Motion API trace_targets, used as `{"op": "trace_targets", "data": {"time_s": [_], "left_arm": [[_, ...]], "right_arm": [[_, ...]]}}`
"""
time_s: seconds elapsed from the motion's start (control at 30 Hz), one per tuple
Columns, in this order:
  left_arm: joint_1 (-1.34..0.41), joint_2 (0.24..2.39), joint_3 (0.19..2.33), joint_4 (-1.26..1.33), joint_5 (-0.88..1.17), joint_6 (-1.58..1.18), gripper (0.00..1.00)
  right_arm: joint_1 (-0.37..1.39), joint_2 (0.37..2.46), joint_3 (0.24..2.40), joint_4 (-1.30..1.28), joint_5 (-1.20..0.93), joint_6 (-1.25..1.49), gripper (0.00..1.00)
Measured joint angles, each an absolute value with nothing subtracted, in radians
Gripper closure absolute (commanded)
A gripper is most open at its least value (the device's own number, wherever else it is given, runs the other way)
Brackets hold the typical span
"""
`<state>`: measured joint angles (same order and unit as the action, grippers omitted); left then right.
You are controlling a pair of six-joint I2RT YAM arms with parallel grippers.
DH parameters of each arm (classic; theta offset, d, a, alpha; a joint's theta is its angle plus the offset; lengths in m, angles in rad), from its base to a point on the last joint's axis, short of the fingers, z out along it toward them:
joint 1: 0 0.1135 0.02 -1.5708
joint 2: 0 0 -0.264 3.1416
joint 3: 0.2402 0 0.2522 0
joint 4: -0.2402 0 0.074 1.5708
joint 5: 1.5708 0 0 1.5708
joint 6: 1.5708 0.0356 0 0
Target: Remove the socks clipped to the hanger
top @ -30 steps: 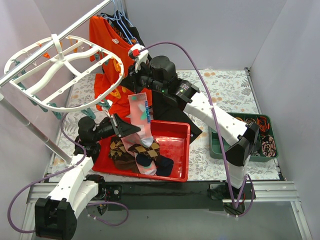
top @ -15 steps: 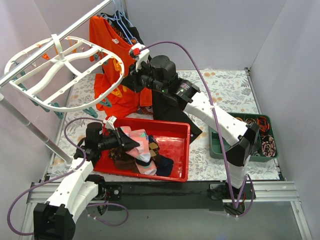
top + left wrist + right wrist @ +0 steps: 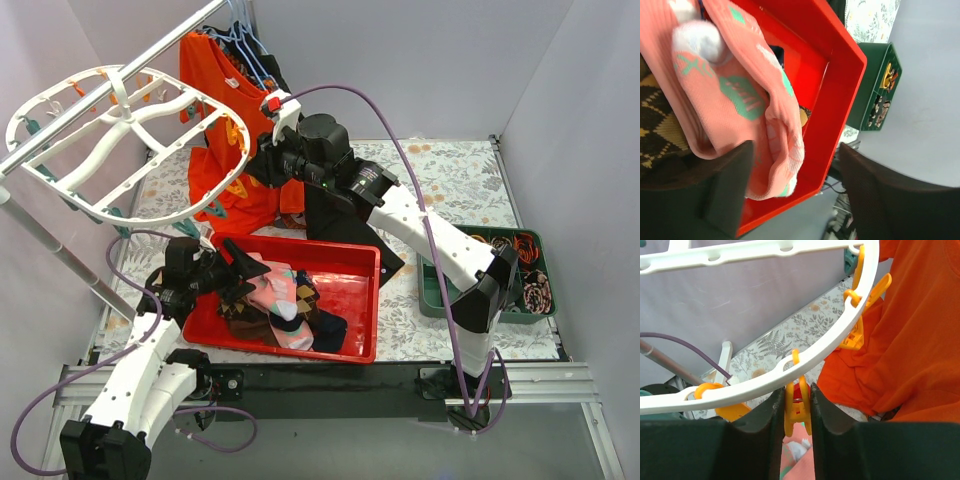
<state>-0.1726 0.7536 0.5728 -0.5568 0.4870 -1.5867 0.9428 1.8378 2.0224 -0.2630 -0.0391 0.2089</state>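
The white oval hanger hangs at the upper left, with orange and teal clips along its rim. My right gripper reaches to its right rim and is shut on an orange clip. A pink sock with teal marks lies on a heap of argyle and navy socks in the red tray. My left gripper hovers open over the tray's left end. In the left wrist view the pink sock rests loose against one finger.
An orange shirt and a long black garment hang behind the tray from wire hangers. A slanted metal rail crosses the left side. A green bin of small items stands at the right.
The pink sock came off the clip. My left gripper carried it down into the red tray and opened. The hanger stayed about where it was. The right arm stayed at the clip.
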Motion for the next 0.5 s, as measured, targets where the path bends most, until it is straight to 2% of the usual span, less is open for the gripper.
{"op": "trace_targets", "data": {"time_s": [0.1,0.17,0.2,0.23,0.3,0.5], "left_arm": [[-0.173,0.752,0.582,-0.549,0.479,-1.583,0.26],[-0.173,0.759,0.589,-0.54,0.48,-1.581,0.26],[-0.173,0.765,0.594,-0.533,0.482,-1.579,0.26],[-0.173,0.771,0.599,-0.526,0.485,-1.578,0.25],[-0.173,0.779,0.609,-0.513,0.491,-1.578,0.25],[-0.173,0.799,0.63,-0.453,0.537,-1.588,0.24]], "right_arm": [[0.943,1.837,2.017,-0.277,-0.038,0.218,0.44],[0.943,1.836,2.017,-0.289,-0.035,0.226,0.38],[0.943,1.835,2.016,-0.295,-0.032,0.229,0.31],[0.943,1.833,2.014,-0.3,-0.029,0.234,0.3],[0.943,1.827,2.014,-0.311,-0.025,0.238,0.17],[0.943,1.778,1.987,-0.338,0.004,0.256,0.12]]}}
